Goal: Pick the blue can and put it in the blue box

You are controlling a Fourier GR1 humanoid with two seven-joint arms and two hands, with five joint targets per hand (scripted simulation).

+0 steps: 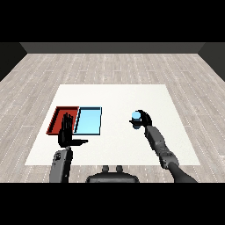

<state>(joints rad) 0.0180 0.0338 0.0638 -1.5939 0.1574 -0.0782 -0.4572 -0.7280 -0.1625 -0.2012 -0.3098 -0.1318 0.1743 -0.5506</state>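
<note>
Pale wood-plank floor, dark walls; flat white table [132, 94], square in outline.

Red tray [58, 115] and light blue tray [89, 120] lie side by side at table left, touching along one edge; both shallow, rectangular, thin raised rims. Left hand [67, 132], matte black, fingers straight and upright, thumb out sideways, holds nothing; it overlaps the red tray's near corner. Right hand [143, 119] curls round the blue can [136, 117], a small pale-blue cylinder, at table right, well apart from the trays. Forearms grey, segmented.
</note>
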